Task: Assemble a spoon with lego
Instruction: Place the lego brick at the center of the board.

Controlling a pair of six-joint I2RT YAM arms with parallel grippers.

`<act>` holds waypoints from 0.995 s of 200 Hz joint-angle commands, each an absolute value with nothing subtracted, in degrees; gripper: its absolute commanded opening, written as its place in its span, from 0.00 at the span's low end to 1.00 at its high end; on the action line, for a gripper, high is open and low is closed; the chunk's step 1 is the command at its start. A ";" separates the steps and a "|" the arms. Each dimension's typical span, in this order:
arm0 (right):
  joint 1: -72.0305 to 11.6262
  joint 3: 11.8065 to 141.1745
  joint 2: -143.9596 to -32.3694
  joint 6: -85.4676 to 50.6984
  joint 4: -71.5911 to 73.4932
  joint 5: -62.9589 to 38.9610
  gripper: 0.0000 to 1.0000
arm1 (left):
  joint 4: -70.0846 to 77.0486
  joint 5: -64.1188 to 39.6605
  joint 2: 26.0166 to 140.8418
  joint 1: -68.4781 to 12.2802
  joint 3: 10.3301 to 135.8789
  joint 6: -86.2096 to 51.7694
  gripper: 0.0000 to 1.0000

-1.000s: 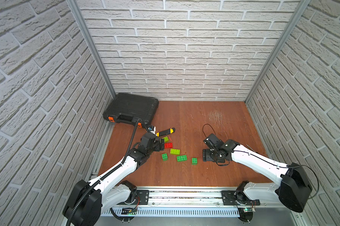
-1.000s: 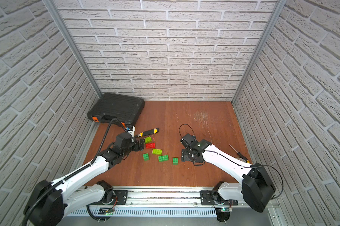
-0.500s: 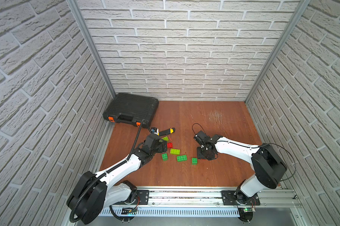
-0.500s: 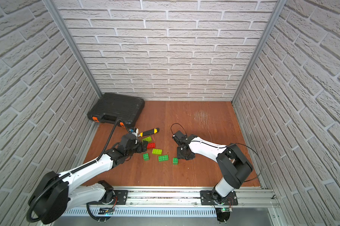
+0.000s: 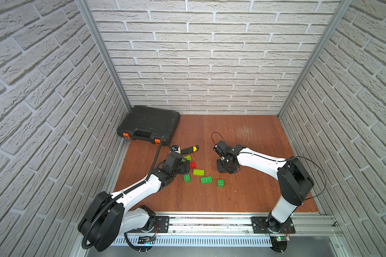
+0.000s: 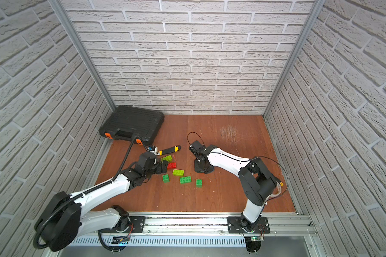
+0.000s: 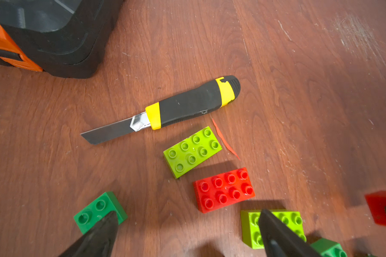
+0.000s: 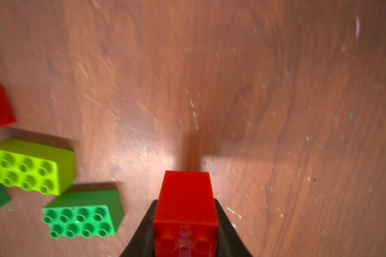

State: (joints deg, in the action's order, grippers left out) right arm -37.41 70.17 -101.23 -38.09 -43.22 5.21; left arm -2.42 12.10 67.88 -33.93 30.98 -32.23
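In both top views the right gripper [image 5: 226, 170] covers what it holds. Its wrist view shows it clamped on a red brick [image 8: 185, 193], whose near end is cut off by the frame. That view is blurred, so whether the brick touches the surface [image 5: 243, 195], and whether it is square or oblong, cannot be told. The left gripper [image 7: 187, 213] stands wide apart and holds nothing. Its fingers [image 7: 98, 233] cover a corner of a green square [image 7: 92, 211] and part of a lime oblong [image 7: 285, 219]. In a top view it hides one end of the red oblong [image 5: 193, 164].

Seven bricks can be counted, six loose and one held. The loose ones are two lime oblongs, one red oblong, one green oblong [image 5: 206, 179] and two green squares. The second green square [image 5: 220, 183] lies nearest the right gripper. All six sit mid-surface between the two grippers, studs up, each single, none stacked. One knife [image 5: 188, 149] and one black case [image 5: 148, 125] lie behind them.

The other lime oblong [image 5: 187, 157], just beside the knife, lies slanted, roughly parallel to it. The green oblong and the lime oblong near it have their long axes running left to right across the surface. The red brick sticks straight out from between the fingers, toward the surface.
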 commanded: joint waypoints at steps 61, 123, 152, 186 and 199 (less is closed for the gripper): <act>-37.79 80.52 -112.49 -35.25 -45.43 6.55 0.30 | -0.57 11.71 68.28 -33.85 30.32 -33.66 0.98; -37.35 84.31 -116.88 -38.07 -45.64 5.94 0.31 | -0.72 11.34 68.01 -33.07 29.20 -34.54 0.98; -37.40 84.89 -116.63 -39.40 -45.89 6.88 0.37 | -0.79 11.10 67.77 -32.43 28.66 -34.80 0.98; -37.42 85.90 -116.18 -39.81 -46.23 6.34 0.47 | -0.66 10.65 67.34 -31.96 27.89 -35.16 0.98; -37.35 85.89 -115.59 -40.08 -46.25 6.28 0.53 | -0.88 10.46 66.95 -31.86 27.77 -35.16 0.98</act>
